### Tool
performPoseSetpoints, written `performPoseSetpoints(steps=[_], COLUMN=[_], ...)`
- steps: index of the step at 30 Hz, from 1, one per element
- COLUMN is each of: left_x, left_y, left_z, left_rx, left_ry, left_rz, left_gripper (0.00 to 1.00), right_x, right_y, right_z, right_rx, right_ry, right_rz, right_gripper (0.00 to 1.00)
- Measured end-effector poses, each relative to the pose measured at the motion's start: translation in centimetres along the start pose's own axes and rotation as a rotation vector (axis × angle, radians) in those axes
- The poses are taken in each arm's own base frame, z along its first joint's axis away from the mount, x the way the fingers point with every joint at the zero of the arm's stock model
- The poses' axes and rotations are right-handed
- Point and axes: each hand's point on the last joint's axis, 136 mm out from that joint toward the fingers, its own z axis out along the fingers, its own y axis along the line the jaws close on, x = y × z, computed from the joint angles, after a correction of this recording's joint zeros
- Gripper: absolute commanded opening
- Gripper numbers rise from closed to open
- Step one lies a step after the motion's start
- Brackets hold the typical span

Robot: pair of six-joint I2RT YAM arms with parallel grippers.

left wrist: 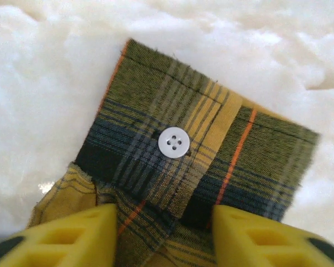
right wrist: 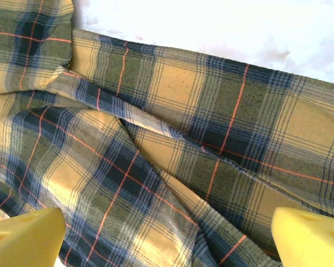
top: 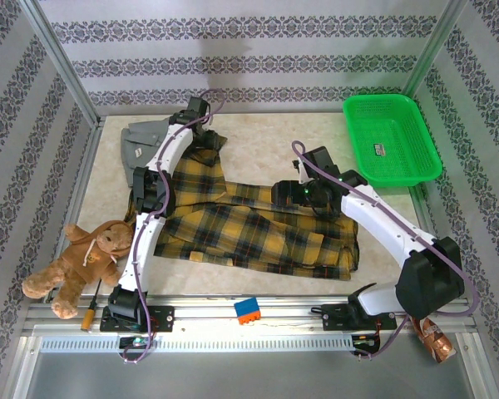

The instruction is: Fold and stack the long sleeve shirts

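Observation:
The yellow-and-black plaid shirt (top: 249,229) lies spread and rumpled across the middle of the table, one sleeve reaching up toward the far left. My left gripper (top: 206,133) sits at that sleeve's end. In the left wrist view its yellow fingers (left wrist: 72,239) press the gathered cloth just behind the buttoned cuff (left wrist: 211,139), and the left gripper (left wrist: 164,214) is closing on the sleeve. The grey collared shirt (top: 145,141) lies crumpled at the far left, beside the left arm. My right gripper (top: 287,193) hovers open over the plaid body; creased plaid fabric (right wrist: 156,139) spans the wide gap of the right gripper (right wrist: 167,222).
A green basket (top: 391,137) stands at the far right corner. A brown plush bear (top: 79,258) sits at the near left with an orange-handled screwdriver (top: 90,312) by it. A blue-and-orange block (top: 248,310) rests on the front rail. Metal frame posts border the table.

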Motion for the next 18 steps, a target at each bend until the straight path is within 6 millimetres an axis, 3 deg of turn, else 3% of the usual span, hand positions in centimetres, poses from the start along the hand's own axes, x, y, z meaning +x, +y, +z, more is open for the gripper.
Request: performPoseSetpoints(steps=[3, 12, 14, 18], left_x=[0.1, 0.4, 0.7, 0.4], left_y=[0.2, -0.4, -0.7, -1.8], left_z=[0.0, -0.9, -2.0, -6.0], left_rx=[-0.009, 0.021, 0.038, 0.09], left_ry=[0.004, 0.014, 0.019, -0.026], left_rz=[0.006, 0.008, 0.011, 0.038], left_gripper=[0.14, 0.09, 0.09, 0.09], right_x=[0.0, -0.3, -0.7, -1.5], right_y=[0.0, -0.1, 0.0, 0.0], right_z=[0.0, 1.1, 1.1, 0.9], right_rx=[0.001, 0.011, 0.013, 0.028], right_ry=[0.001, 0.02, 0.016, -0.006], right_rz=[0.004, 0.011, 0.01, 0.009], right_gripper=[0.95, 0.95, 0.95, 0.95])
